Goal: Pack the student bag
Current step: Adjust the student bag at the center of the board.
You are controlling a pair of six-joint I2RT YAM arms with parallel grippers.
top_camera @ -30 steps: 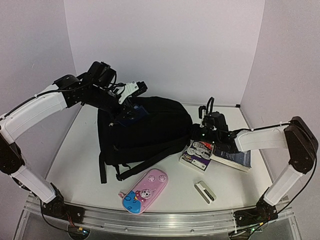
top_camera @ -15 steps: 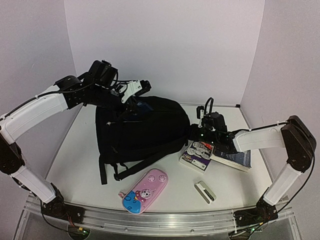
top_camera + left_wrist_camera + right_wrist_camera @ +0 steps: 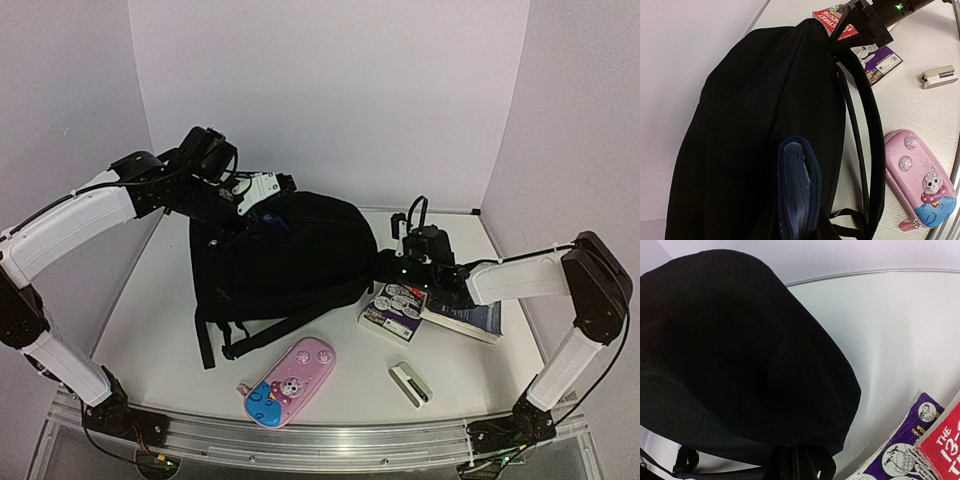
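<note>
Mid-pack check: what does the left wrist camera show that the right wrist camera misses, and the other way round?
Only the left wrist view: the navy wallet on edge against the student bag, the pink pencil case, the stapler, a shoulder strap, and the right pincer at the bag's far end. Only the right wrist view: bag fabric bunched just below the camera. Both: the black bag, the purple book and the red-covered book beside it.
</note>
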